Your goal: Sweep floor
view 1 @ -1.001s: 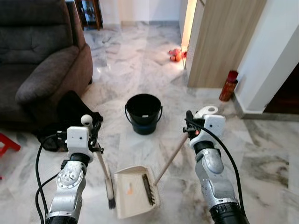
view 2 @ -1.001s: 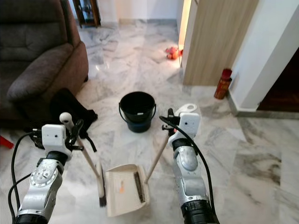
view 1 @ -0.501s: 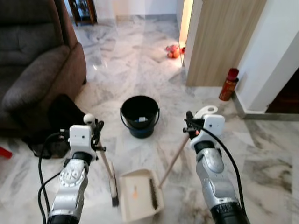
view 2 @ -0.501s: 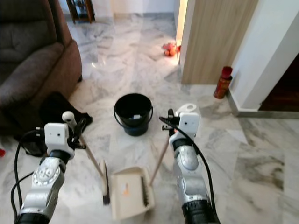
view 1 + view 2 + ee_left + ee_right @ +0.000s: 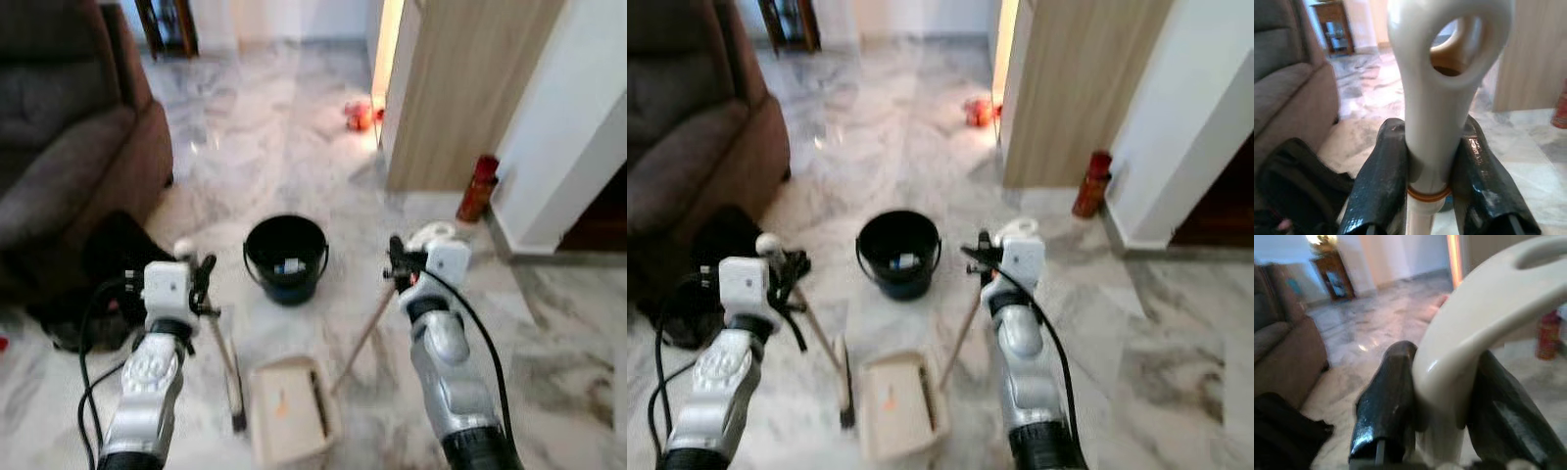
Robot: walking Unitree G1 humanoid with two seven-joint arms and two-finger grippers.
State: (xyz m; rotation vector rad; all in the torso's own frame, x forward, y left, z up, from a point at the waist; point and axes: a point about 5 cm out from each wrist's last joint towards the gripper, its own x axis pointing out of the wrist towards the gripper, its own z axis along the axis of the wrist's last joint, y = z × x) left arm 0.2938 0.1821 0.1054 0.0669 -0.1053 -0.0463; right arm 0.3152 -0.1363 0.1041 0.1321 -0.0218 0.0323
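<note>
Both arms forward, left claw (image 5: 1430, 183) and right claw (image 5: 1442, 404) seemingly clamped.

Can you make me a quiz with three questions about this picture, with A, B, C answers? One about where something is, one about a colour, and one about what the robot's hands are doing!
1. Where is the dustpan?
A. On the sofa
B. On the floor, nearer the robot than the bucket
C. Inside the bucket

2. What colour is the bucket?
A. Black
B. Yellow
C. Pink

3. What is the left gripper doing?
A. Hanging open with nothing in it
B. Closed on the broom handle
C. Holding the red bottle

Answers:
1. B, the dustpan lies flat on the marble floor between the two arms, with the bucket beyond it.
2. A, the bucket is black all over.
3. B, both black fingers press against the white broom handle; the right gripper likewise clamps the dustpan handle.
</note>
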